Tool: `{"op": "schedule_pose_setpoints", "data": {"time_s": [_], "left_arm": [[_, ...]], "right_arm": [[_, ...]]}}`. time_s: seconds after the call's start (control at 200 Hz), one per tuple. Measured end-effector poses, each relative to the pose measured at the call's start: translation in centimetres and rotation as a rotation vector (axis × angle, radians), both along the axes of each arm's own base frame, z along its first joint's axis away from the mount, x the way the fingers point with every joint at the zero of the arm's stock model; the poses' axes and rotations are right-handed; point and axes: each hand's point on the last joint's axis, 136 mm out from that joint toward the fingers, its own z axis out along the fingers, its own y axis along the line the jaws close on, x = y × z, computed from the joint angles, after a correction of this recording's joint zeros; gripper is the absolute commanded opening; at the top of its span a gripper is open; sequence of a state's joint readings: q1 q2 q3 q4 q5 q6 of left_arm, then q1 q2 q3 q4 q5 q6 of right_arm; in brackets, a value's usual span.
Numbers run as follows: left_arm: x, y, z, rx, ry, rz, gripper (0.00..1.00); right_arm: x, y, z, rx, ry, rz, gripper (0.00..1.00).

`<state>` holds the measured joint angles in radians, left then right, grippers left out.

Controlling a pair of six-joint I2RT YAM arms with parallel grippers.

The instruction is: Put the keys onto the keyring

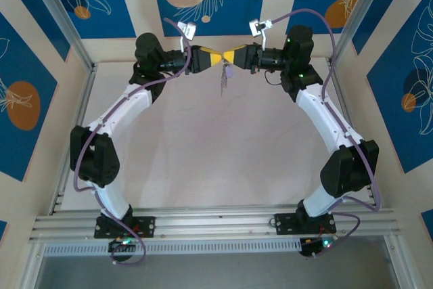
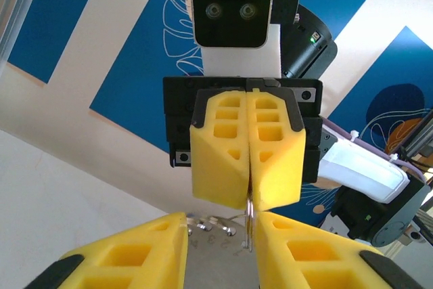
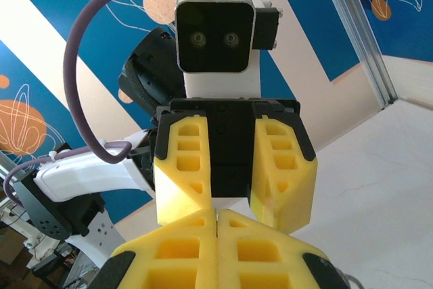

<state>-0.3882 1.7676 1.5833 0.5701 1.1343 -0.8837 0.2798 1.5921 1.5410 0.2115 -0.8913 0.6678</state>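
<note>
The right tool [image 3: 216,217] is pinched shut on the thin wire of the keyring [image 2: 251,221]; the left tool [image 2: 220,220] meets it tip to tip, jaws narrow but apart, straddling the toothed edge; whether it grips I cannot tell; a lilac-headed key [image 1: 227,70] seems to dangle just below, well above the worktop [image 1: 203,160]; threading looks to be the step in hand; next calls for steadying the loop so the key can slide on

Right gripper [image 3: 216,217] jaws pressed together, left gripper [image 3: 233,201] facing, jaws apart, purple cable [image 3: 73,52]
</note>
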Motion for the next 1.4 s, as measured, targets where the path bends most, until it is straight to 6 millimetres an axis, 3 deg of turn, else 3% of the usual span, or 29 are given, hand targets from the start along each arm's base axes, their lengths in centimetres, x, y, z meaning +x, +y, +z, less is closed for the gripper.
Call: {"op": "schedule_pose_setpoints", "data": {"time_s": [0.19,0.405,1.12,1.29,1.4], "left_arm": [[-0.1,-0.1,0.1,-0.005,-0.009,-0.007,0.26],[-0.7,-0.5,0.4,-0.008,-0.011,-0.033,0.08],[-0.4,-1.0,0.2,-0.004,-0.057,-0.007,0.0],[-0.3,-1.0,-0.1,-0.023,-0.066,0.039,0.0],[-0.9,-1.7,-1.0,-0.029,-0.047,0.041,0.0]], "right_arm": [[0.0,0.1,-0.1,-0.002,0.0,0.002,0.0],[0.0,0.2,-0.2,-0.003,-0.001,0.001,0.0],[0.6,0.0,-0.3,-0.006,0.013,-0.015,0.0],[1.0,0.0,-0.3,0.001,0.032,-0.032,0.33],[1.2,-0.1,0.2,0.022,0.018,-0.052,0.43]]}}
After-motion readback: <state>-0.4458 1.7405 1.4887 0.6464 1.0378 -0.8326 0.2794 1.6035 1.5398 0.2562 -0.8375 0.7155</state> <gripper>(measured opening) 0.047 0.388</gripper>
